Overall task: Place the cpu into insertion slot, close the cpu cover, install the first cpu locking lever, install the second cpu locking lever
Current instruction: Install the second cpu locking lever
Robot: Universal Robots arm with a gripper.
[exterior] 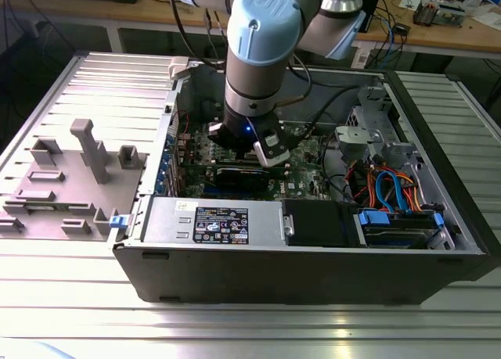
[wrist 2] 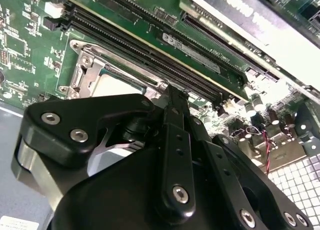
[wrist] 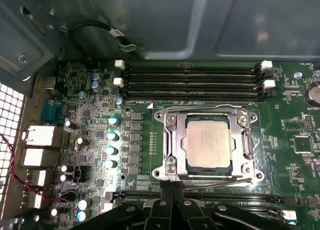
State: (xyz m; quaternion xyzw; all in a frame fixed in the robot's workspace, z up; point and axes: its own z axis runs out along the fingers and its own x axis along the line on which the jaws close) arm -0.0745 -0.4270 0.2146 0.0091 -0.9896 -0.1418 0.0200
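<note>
The cpu [wrist: 208, 141] sits in its socket, the cpu cover [wrist: 172, 140] closed flat around it. The hand [wrist: 172, 192] (fingers pressed together, holding nothing) hovers beside the socket, partly cut off.

We see a ribbed metal table [exterior: 235, 328] in front and a cluttered wooden bench [exterior: 462, 26] behind, perhaps holding electronics.

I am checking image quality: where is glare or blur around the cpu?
In the first wrist view the cpu is sharp, with soft glare on its metal top; in the second wrist view it is washed out white and the near gripper body looks sharp.
</note>
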